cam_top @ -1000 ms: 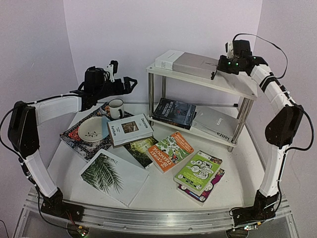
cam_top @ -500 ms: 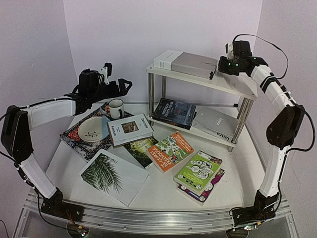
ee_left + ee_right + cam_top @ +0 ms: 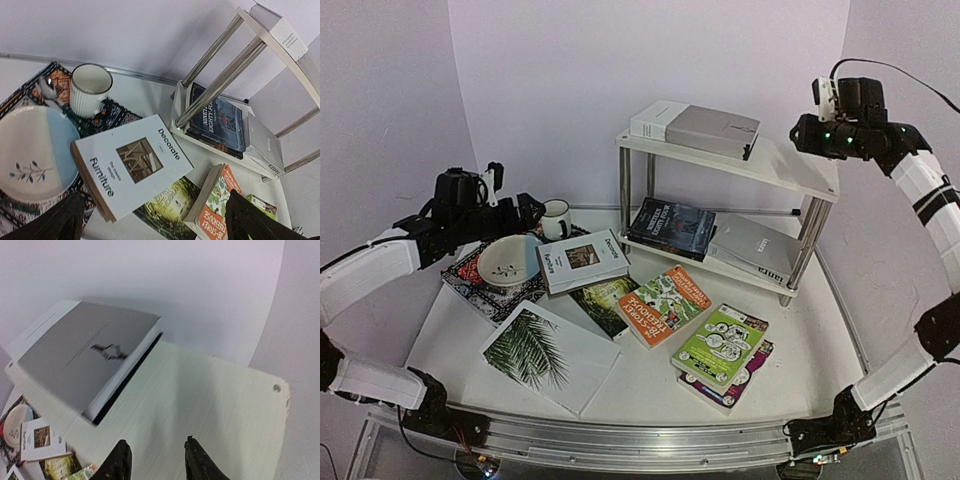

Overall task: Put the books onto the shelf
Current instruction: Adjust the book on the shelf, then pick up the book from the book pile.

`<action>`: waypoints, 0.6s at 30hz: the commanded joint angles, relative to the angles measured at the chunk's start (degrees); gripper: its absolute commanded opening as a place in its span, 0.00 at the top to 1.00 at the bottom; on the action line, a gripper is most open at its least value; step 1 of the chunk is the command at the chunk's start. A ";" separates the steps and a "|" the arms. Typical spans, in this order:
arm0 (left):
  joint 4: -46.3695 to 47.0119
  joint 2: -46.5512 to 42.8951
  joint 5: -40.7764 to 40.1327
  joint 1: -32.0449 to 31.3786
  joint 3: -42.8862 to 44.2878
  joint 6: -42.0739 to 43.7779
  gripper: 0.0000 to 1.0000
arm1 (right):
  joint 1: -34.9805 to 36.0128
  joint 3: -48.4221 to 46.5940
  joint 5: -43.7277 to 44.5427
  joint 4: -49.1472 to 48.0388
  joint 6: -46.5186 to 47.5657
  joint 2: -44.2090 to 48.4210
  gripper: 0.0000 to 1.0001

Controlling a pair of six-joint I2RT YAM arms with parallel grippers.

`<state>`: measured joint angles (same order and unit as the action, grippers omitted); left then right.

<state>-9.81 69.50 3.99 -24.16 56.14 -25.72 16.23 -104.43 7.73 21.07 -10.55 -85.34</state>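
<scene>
Six books are left on the table while the grey book (image 3: 712, 130) lies flat on the top board of the shelf (image 3: 790, 165), next to a white one. The right gripper (image 3: 156, 442) hangs over the board's right end, fingers parted and empty. We judge the step in hand to be backing away from that placement and lining up the next pick. We would draw the right arm clear of the board without brushing the grey book. The left gripper (image 3: 155, 200), fingers spread wide and empty, hovers near the Decorate book (image 3: 582, 260), which rests partly on the placemat (image 3: 470, 285) and over the dark green book (image 3: 605, 300). Its raised edge looks to us like the best place to bite. We would come in from that free side, well away from the plate (image 3: 508, 260) and the mug (image 3: 555, 218). Against a second ago, the right gripper has left the grey book's corner, opened and moved up and to the right. The left arm has swung lower and leftward, and the grey book has not shifted.
</scene>
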 commanded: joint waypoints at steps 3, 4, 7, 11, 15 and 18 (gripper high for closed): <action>-10.66 -13.72 -3.45 0.28 -10.97 -7.97 0.00 | 14.20 14.07 -1.40 1.91 -3.18 8.45 0.60; -11.25 -15.09 -4.14 0.39 -12.46 -8.64 0.00 | 16.10 16.08 -1.98 1.31 -4.44 9.28 0.60; -11.63 -17.75 -5.12 0.54 -16.68 -10.69 0.00 | 21.50 22.82 -3.71 -1.53 -8.33 10.95 0.60; -5.59 -15.84 -1.19 0.78 -20.17 -13.31 0.00 | 29.72 30.74 -5.10 -9.05 -10.85 10.52 0.58; 5.39 -9.11 2.82 1.34 -21.60 -16.37 0.00 | 36.07 33.79 -5.01 -14.59 -9.01 7.34 0.56; 15.86 -3.36 6.44 2.81 -22.92 -19.08 0.00 | 40.35 33.33 -3.42 -17.18 -5.79 4.45 0.54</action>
<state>-11.11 60.32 4.82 -23.08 34.45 -39.93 52.16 -70.58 3.07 11.82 -18.92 -78.17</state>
